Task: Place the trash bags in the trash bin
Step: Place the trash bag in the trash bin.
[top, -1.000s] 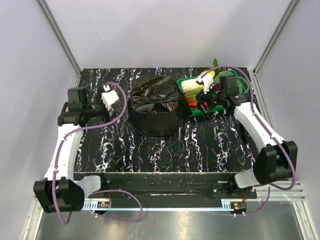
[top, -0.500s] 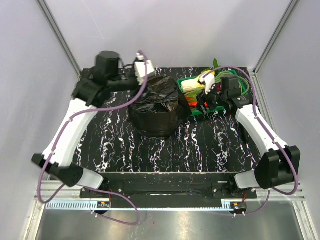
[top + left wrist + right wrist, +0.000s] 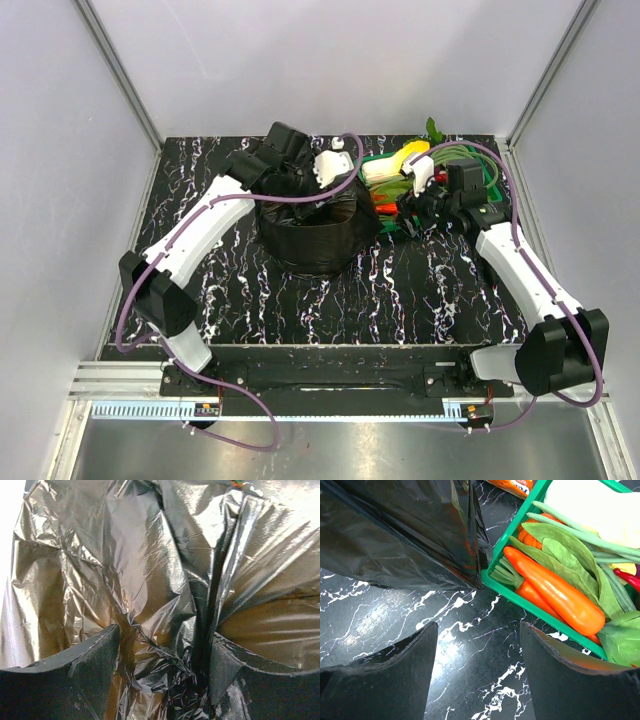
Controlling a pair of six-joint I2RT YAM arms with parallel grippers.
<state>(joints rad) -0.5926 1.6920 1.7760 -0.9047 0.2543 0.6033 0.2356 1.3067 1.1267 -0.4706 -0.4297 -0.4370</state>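
The left gripper [image 3: 318, 180] now sits over the top of the trash bag [image 3: 318, 235], just above the middle of the overhead frame. A second ago it hung at the left side of the frame, well clear of the bag. Half a second ago it was raised toward the upper left, over the edge of the bag. The left arm has swung across the marbled table [image 3: 420, 290] to get there, and its elbow now lies at the lower left.

In the left wrist view the fingers [image 3: 85, 675] stand apart at the bottom of the frame. Crinkled glossy black film fills everything above and between them, and a ridge of it runs down into the gap (I cannot tell whether either pad presses on it).

The bag is draped over a tall form in the same spot as before. The trash bin itself is hidden under the film.

The right gripper [image 3: 477, 626] has barely shifted. Its fingers are apart over bare table with nothing between them. They are near the bag's lower edge and the rim of the green tray [image 3: 535, 611], where a carrot [image 3: 555, 592] lies among the leaves. The tray is where it was.
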